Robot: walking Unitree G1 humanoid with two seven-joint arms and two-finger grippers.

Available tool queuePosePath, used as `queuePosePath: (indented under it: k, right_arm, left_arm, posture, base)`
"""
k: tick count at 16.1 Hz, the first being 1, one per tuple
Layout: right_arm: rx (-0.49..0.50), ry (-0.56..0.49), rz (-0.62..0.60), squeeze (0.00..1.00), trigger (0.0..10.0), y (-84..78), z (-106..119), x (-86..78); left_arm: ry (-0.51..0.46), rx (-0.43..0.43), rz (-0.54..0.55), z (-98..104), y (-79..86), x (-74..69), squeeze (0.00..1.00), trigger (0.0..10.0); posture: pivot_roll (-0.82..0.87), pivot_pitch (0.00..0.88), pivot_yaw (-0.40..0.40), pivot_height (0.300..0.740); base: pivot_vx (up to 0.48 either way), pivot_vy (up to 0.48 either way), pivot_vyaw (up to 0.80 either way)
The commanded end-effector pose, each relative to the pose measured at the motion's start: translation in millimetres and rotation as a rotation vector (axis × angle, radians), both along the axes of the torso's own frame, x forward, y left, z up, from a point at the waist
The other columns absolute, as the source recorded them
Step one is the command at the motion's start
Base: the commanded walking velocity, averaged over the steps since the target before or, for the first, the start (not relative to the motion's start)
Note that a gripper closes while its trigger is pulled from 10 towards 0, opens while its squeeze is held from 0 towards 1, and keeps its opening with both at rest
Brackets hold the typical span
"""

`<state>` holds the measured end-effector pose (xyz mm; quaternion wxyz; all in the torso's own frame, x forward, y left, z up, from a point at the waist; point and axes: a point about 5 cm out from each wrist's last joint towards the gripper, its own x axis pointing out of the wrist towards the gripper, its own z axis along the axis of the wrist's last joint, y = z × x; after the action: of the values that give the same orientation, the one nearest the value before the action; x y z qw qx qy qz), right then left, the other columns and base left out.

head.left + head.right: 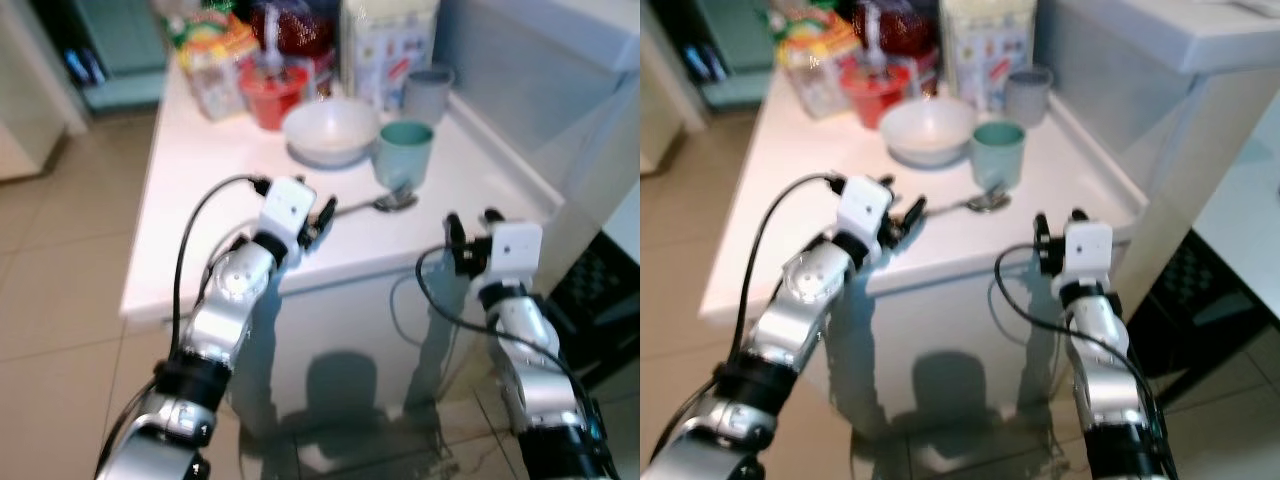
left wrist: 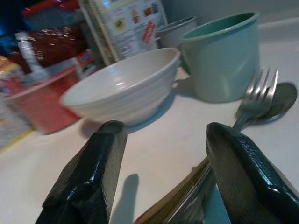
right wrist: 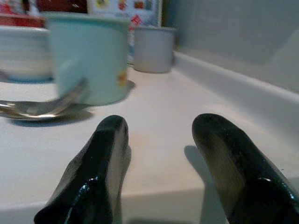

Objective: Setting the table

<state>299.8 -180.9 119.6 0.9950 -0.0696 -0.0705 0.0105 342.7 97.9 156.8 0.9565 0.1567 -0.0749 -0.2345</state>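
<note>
white tabletop [image 1: 200,180] carries the things for the setting. a white bowl [image 1: 331,130] sits near the middle, and a teal cup [image 1: 404,153] stands just beside it on the robot's right. behind the teal cup is a grey cup [image 1: 428,93], close to a tall carton [image 1: 388,45]. a red container [image 1: 272,95] and a colourful packet [image 1: 215,60] stand further back on the left.

a spoon [image 1: 394,202] lies in front of the teal cup, its bowl near the cup's base and its handle running toward the left gripper [image 1: 322,221]. in the left wrist view a fork [image 2: 259,95] lies over the spoon, tines pointing toward the teal cup.

the left gripper is low over the table at the near end of the cutlery handles. its fingers [image 2: 96,168] are spread apart, and the handles lie between them, closer to one finger; whether that finger touches them cannot be told.

the right gripper [image 1: 470,225] is at the front edge of the table, to the right of the spoon and well apart from it, fingers [image 3: 100,165] parted and grasping nothing.
</note>
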Motion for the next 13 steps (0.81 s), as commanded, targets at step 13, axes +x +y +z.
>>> queuePosePath:
  k: [13]
  right_arm:
    - [0.028, 0.008, -0.009, 0.0, 10.0, 3.9, 1, 0.5]
  left_arm:
    - [-0.007, -0.003, 0.033, 51, 21.6, 42.5, 0.0, 10.0]
  posture:
    - [-0.04, 0.0, 0.095, 0.74]
  base:
    - [0.074, 0.0, 0.0]
